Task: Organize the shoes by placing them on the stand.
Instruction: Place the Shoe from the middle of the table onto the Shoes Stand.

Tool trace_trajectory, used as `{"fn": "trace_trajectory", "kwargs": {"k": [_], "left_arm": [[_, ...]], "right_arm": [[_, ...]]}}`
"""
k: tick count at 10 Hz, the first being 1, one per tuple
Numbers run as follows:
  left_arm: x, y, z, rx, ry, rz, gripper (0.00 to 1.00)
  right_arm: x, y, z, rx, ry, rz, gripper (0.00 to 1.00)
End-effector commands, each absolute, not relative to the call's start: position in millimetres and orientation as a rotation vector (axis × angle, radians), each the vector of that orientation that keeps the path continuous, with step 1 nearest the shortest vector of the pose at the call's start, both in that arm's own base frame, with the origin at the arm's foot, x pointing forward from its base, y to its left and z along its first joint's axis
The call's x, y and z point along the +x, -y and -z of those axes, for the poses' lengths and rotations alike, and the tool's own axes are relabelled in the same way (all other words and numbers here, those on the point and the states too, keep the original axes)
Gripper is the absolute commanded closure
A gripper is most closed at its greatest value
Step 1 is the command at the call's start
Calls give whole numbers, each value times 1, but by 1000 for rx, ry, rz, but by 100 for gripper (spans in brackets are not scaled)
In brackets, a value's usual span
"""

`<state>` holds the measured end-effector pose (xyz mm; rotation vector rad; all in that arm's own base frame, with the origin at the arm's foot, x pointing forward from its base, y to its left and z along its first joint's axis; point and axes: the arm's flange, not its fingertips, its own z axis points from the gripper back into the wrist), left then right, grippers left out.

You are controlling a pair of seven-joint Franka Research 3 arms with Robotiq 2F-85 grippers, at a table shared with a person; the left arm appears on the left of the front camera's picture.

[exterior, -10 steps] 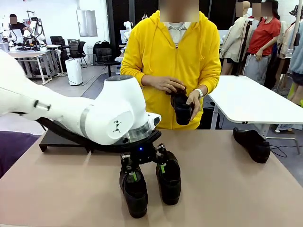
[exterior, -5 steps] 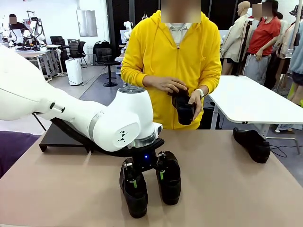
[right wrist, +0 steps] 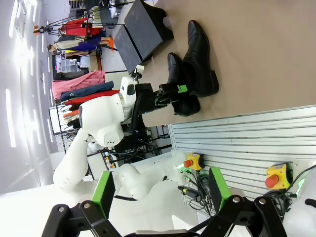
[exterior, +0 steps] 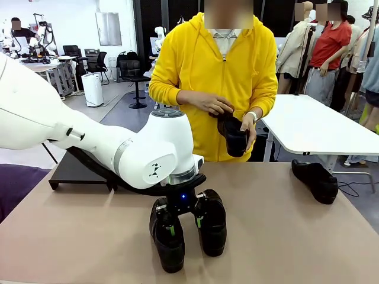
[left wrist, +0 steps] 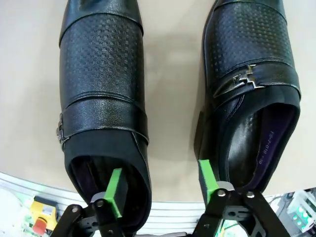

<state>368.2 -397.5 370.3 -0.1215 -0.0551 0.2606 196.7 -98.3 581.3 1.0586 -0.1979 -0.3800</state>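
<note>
- Grasping step: left gripper [left wrist: 160, 190] straddling the side wall of left shoe [exterior: 167, 239], one pad inside; jaws apart, seemingly not clamped.
- Next: clamp, lift, carry to stand [exterior: 74, 170] behind.
- Right gripper [right wrist: 160, 190] open, idle.

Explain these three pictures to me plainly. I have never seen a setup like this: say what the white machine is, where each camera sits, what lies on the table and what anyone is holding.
The white machine is a robot arm; there are two. The front picture looks across a beige table at a person in a yellow hoodie holding one black shoe.

The left gripper straddles the side wall of the left shoe of a pair, one finger inside, one in the gap beside the second shoe, jaws not yet closed. Its wrist camera shows this closely.

The right wrist camera, turned sideways, shows the right gripper open and empty.

Another shoe lies far right. The black stand holds nothing visible.
</note>
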Motion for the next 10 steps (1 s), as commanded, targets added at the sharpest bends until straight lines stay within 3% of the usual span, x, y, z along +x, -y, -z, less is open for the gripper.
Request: {"fn": "trace_trajectory", "kwargs": {"k": [1, 10], "left_arm": [[371, 403, -369, -74, 85, -291, 100], [369, 399, -367, -27, 55, -318, 100]], "right_arm": [[197, 99, -584, 1071, 205, 366, 0], [197, 99, -584, 1071, 205, 366, 0]]}}
